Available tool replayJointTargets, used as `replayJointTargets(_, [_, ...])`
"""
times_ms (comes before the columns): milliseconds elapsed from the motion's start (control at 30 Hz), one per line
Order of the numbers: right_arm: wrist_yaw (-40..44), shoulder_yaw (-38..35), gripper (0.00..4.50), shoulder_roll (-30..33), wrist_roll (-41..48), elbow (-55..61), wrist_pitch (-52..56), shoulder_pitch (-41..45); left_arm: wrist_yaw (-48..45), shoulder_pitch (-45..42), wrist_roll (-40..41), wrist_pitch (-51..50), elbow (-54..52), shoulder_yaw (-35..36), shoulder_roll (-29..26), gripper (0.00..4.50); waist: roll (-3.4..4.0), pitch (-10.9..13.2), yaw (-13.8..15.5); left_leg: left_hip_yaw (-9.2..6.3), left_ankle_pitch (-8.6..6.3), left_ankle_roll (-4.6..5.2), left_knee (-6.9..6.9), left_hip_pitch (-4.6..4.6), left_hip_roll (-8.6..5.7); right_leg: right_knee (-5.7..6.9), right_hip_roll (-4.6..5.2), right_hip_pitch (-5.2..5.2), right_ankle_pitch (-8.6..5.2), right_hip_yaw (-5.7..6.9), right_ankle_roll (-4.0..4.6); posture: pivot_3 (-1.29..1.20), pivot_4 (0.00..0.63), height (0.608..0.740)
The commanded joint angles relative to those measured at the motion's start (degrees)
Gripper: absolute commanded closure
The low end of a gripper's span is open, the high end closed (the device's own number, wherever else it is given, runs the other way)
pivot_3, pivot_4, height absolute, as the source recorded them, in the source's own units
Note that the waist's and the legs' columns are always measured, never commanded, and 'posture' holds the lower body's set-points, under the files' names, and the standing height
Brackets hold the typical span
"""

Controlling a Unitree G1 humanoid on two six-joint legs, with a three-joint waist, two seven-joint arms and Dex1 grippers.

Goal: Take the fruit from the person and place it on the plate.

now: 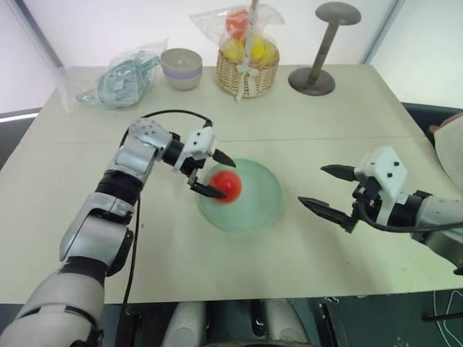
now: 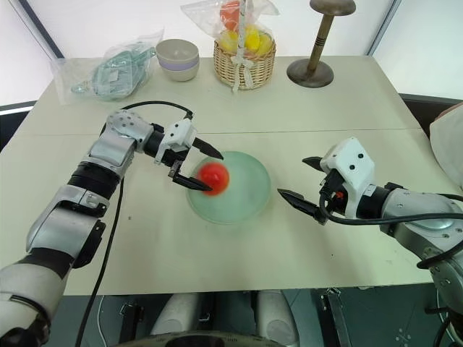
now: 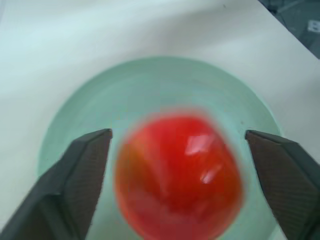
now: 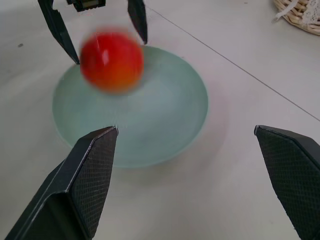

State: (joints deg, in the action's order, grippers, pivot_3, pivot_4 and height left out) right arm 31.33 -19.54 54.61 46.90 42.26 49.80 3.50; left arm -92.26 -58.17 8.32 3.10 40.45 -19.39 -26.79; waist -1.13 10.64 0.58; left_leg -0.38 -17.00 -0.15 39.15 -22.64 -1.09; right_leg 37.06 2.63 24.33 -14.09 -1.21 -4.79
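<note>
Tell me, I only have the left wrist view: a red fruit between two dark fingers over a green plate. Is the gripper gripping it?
Observer: No. The left gripper stands open, with gaps either side of the fruit.
Operator: What's the other arm doing?
Observer: The right gripper is open too, empty, beside the plate.
Operator: Any other fruit around?
Observer: Yes, wrapped fruit in a wicker basket at the table's far edge.

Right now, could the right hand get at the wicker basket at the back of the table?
Probably yes: the right hand is open and holds nothing, and only bare table lies between it and the wicker basket.
</note>
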Motion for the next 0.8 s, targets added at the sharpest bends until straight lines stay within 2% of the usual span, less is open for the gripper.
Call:
replayJointTargets(33, [-0.28,-1.71,0.00,-0.13,0.15,1.25,-0.81,1.23,-0.24,-2.33,-0.15,2.29,0.99,0.84,0.32,0.06,0.00,0.00,0.03,0.00,0.00,0.00,0.00,0.00,0.00,0.00,0.00,0.00,0.00,0.00,0.00,0.00,0.150,0.740])
replayJointTargets(167, [-0.21,-1.74,0.00,-0.02,0.26,1.02,-0.74,1.68,0.75,-3.64,0.32,2.00,2.75,2.96,1.06,0.06,0.00,0.00,0.06,0.00,0.00,0.00,0.00,-0.01,0.00,0.00,0.00,0.00,0.00,0.00,0.00,0.00,0.150,0.740])
replayJointTargets(400, [1.22,-1.47,0.00,0.95,0.30,-0.24,-0.55,3.48,7.34,-8.93,3.99,-5.35,2.97,11.32,1.14,0.06,-0.02,0.01,0.01,-0.01,0.00,0.00,0.01,-0.03,0.00,0.00,-0.01,0.01,0.00,0.02,-0.01,0.00,0.150,0.740])
replayJointTargets(533, [2.50,-1.18,0.00,1.40,0.17,-0.90,-0.66,4.25,7.23,-7.21,4.28,-7.15,-2.80,13.74,-3.82,0.06,-0.01,0.01,-0.60,-0.01,-0.01,0.02,0.00,0.00,0.01,0.01,-0.04,0.01,0.00,0.01,-0.01,0.00,0.150,0.740])
replayJointTargets(800, [5.82,0.75,0.00,1.99,-1.48,-2.46,-1.66,5.72,5.55,5.32,3.31,-6.57,-17.62,13.87,-15.70,0.06,0.00,0.01,-1.22,-0.02,-0.01,0.01,-0.01,0.02,0.04,0.06,0.09,0.03,0.00,-0.06,-0.01,0.00,0.150,0.740])
